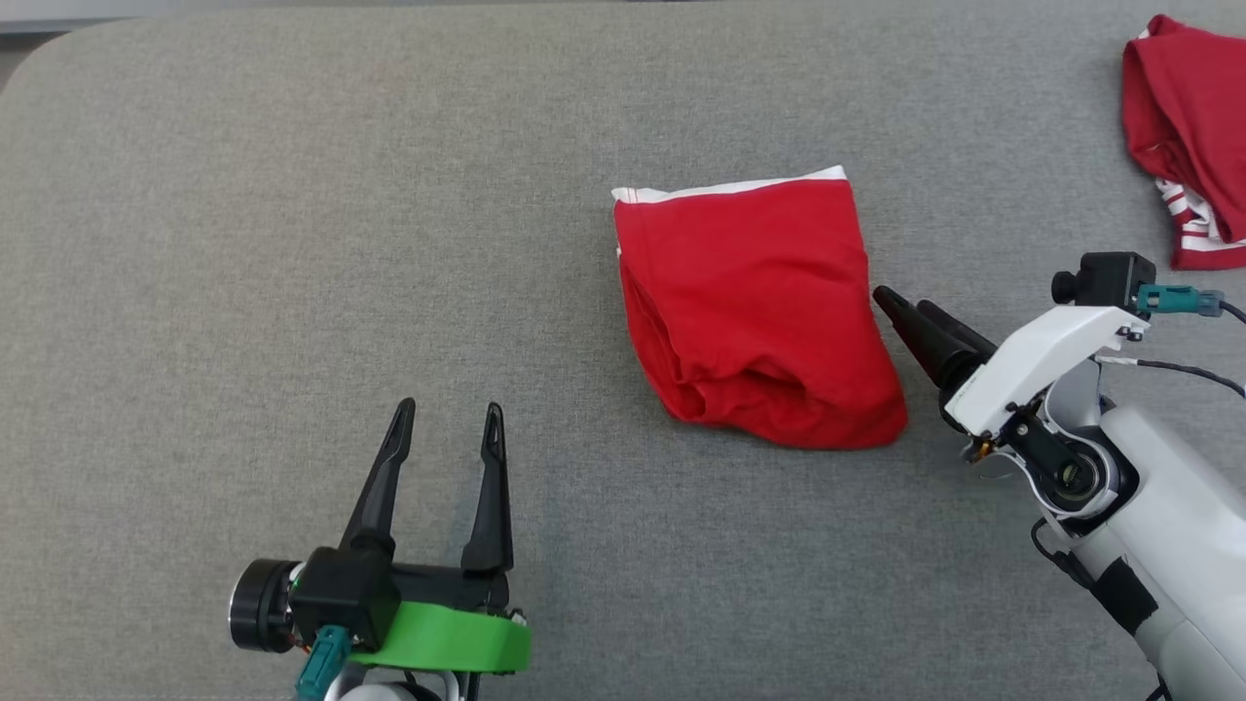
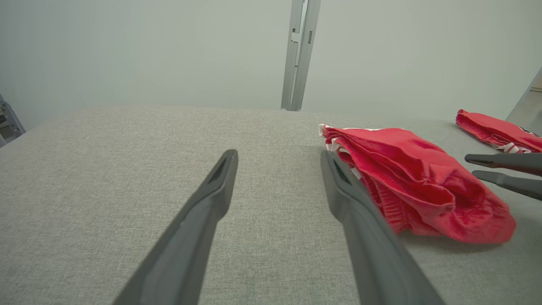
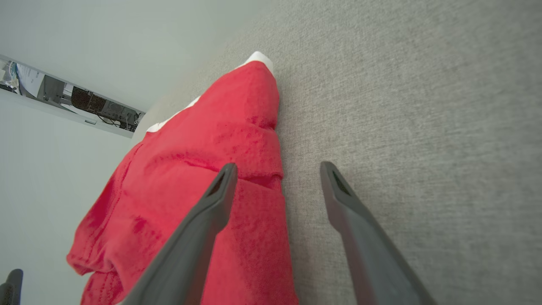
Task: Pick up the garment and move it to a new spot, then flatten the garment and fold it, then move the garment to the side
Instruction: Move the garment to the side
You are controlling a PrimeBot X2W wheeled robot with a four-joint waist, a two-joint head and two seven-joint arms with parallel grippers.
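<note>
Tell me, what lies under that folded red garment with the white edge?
The folded red garment rests on the grey woven surface, which shows all round it. Anything directly beneath is hidden by the cloth.

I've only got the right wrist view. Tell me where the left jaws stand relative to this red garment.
Observer: The left jaws are open over bare grey table. They stand to the robot's left of the folded red garment, nearer the robot and clear of it.
Operator: Report anything else red out there.
Observer: A second red garment with white stripes lies bunched at the far right of the head view, apart from the folded one.
Operator: Describe the folded one's near edge.
Observer: It bulges in a loose roll rather than lying flat.
</note>
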